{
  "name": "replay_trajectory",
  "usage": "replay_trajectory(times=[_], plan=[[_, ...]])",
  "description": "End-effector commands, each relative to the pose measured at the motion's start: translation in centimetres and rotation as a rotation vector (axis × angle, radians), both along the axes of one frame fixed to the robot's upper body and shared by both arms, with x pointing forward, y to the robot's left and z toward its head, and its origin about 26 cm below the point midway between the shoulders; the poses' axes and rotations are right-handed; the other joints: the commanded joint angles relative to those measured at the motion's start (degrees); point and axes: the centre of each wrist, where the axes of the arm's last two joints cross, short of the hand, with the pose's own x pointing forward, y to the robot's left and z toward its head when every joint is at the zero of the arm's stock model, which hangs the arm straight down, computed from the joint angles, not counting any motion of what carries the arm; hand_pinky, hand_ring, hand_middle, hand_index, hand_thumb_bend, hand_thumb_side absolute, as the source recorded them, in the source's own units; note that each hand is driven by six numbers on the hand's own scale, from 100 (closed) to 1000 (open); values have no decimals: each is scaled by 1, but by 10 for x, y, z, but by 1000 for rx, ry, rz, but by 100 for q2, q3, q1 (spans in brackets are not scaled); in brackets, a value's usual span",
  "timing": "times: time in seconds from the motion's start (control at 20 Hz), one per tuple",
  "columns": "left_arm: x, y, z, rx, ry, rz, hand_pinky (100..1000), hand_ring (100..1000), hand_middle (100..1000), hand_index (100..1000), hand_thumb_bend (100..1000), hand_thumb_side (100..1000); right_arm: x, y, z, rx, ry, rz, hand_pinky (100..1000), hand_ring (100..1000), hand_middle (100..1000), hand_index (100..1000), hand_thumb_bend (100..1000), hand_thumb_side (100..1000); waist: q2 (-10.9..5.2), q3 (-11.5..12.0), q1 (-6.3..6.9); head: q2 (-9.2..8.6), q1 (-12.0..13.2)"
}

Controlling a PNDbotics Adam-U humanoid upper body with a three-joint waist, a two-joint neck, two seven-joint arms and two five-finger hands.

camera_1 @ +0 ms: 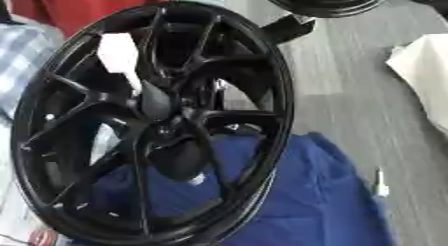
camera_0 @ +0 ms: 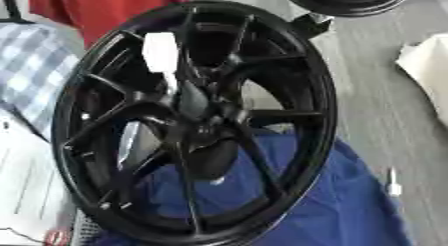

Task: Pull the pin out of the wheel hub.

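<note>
Neither of my hands shows clear in either eye view, so I cannot tell whether they are open or closed. A dark rounded mass (camera_0: 210,160) sits just below the wheel hub (camera_0: 197,122), black on black, and I cannot make out what it is. The wheel (camera_0: 306,90) stands on edge, tilted, glossy black with thin forked spokes. Behind and below it is a crumpled blue cloth (camera_0: 350,205). A white piece (camera_0: 160,55), broad at the top and tapering down toward the hub, lies over the upper-left spokes; whether it is the pin I cannot tell. Grey plank floor (camera_0: 376,90) runs to the right, checked fabric (camera_0: 31,65) lies to the left, and red cloth (camera_0: 96,7) shows behind.
</note>
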Motion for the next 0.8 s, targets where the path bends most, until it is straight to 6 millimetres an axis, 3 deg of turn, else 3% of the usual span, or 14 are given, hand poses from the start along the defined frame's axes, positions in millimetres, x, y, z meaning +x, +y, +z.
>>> replay_trajectory(times=[0.05,0.45,0.8], plan=[[-10,11,14,-5,-32,30,856,824,780,840,567,445,-4,-4,11,-12,-37,-10,883,788,742,794,100,442,-177,1,-30,35,16],[-9,12,12,-4,-23,34,856,825,781,845,577,443,-4,-4,11,-15,-37,-14,882,787,742,794,100,442,-180,-9,-22,24,24],[-21,15,-10,92,44,117,878,861,813,866,608,428,-3,-5,11,-22,-37,-24,881,786,742,794,100,444,-179,-5,8,-4,-16]])
